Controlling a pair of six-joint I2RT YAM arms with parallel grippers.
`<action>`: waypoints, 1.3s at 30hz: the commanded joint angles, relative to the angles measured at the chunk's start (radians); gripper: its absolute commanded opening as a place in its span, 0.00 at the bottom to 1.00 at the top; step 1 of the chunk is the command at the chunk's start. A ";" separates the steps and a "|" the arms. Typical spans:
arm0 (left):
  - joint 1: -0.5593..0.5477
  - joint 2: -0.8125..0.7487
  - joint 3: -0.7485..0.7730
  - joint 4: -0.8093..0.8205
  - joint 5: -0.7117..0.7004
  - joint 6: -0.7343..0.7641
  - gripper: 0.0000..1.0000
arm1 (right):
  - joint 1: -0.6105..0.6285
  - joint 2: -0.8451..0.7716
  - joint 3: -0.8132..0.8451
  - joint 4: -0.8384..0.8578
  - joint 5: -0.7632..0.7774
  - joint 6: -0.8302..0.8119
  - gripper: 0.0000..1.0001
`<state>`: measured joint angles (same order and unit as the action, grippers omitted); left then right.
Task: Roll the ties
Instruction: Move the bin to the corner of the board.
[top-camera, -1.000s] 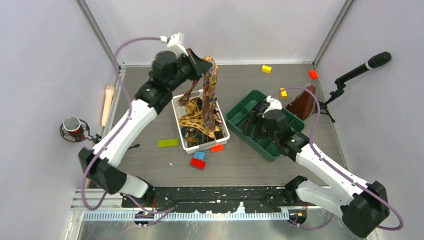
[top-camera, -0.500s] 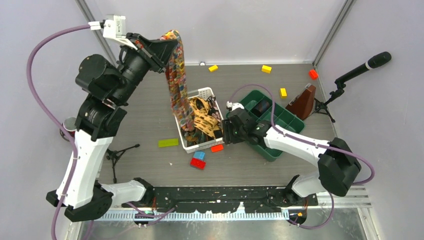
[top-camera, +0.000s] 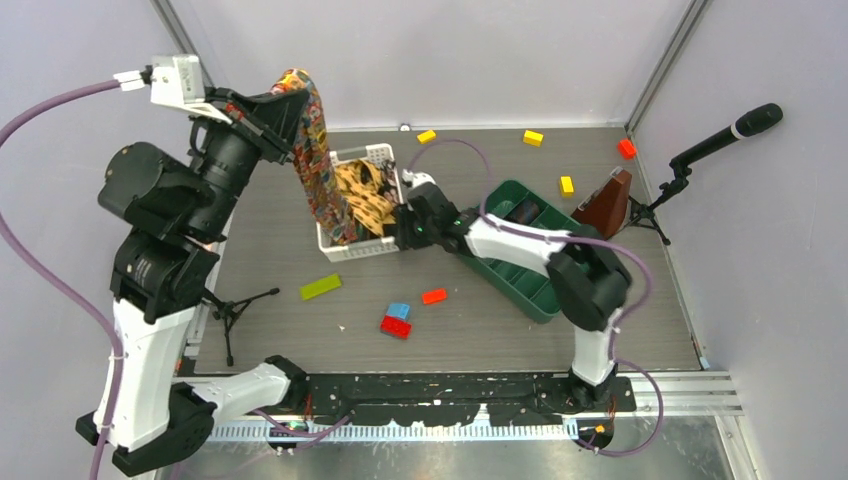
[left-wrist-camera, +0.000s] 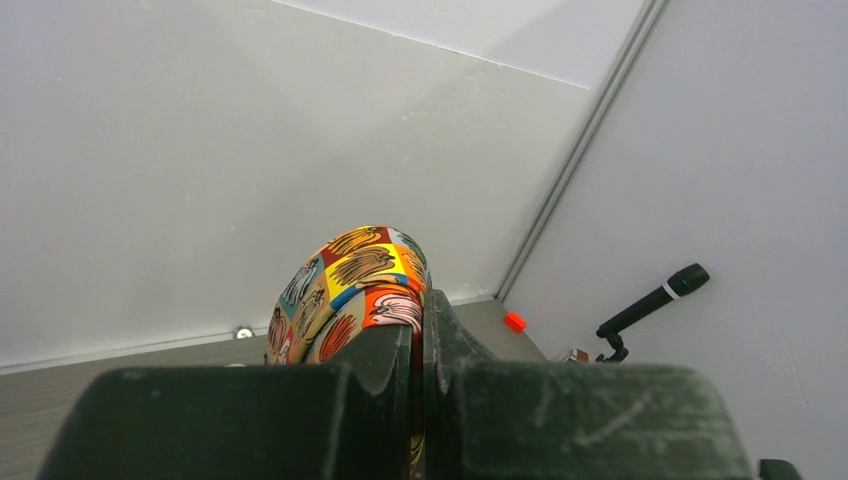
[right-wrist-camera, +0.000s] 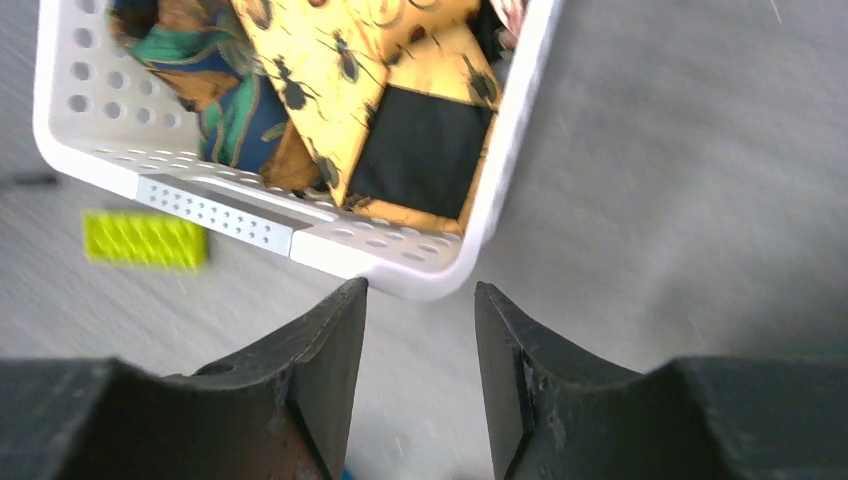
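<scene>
1. Left hand (top-camera: 287, 98): raised high over the far-left part of the counter (top-camera: 280, 262). In the left wrist view, the left hand (left-wrist-camera: 420, 335) has its jaws pressed together on a fold of the held tie (left-wrist-camera: 350, 280), which bulges out just above the fingertips.

2. Held tie (top-camera: 315, 165) (multicoloured patchwork print): it hangs from the left hand as one long strip. Its lower end reaches down into the white basket (top-camera: 337, 249).

3. White basket: it stands on the counter, right of the raised arm. The remaining ties (top-camera: 368, 196) lie piled inside it. The right wrist view shows a yellow insect-print tie (right-wrist-camera: 330, 70) uppermost in the pile and a lime block (right-wrist-camera: 145, 238) on the counter outside the basket (right-wrist-camera: 400, 262).

4. Right hand (top-camera: 402, 224): positioned at the right side of the basket. In its own view the right hand (right-wrist-camera: 420, 290) has its jaws set a narrow gap apart, holding nothing. The basket's rounded corner sits just ahead of the fingertips; whether they touch cannot be determined.

5. Green tray (top-camera: 532, 296): located right of the basket, beneath the right arm.
</scene>
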<state>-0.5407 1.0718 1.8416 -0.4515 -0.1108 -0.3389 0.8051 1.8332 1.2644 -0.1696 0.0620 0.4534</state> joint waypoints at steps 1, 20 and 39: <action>0.005 -0.042 0.012 -0.014 -0.054 0.041 0.00 | -0.001 0.273 0.215 0.077 -0.061 -0.064 0.51; 0.004 -0.084 -0.103 0.035 -0.085 0.052 0.00 | -0.073 -0.154 0.248 -0.239 0.267 -0.055 0.79; 0.004 -0.017 -0.217 0.126 -0.006 -0.021 0.00 | -0.501 -0.872 -0.358 -0.820 0.433 0.424 0.85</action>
<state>-0.5407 1.0641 1.6260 -0.4183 -0.1459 -0.3397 0.3550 1.0256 0.9478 -0.9367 0.4500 0.7952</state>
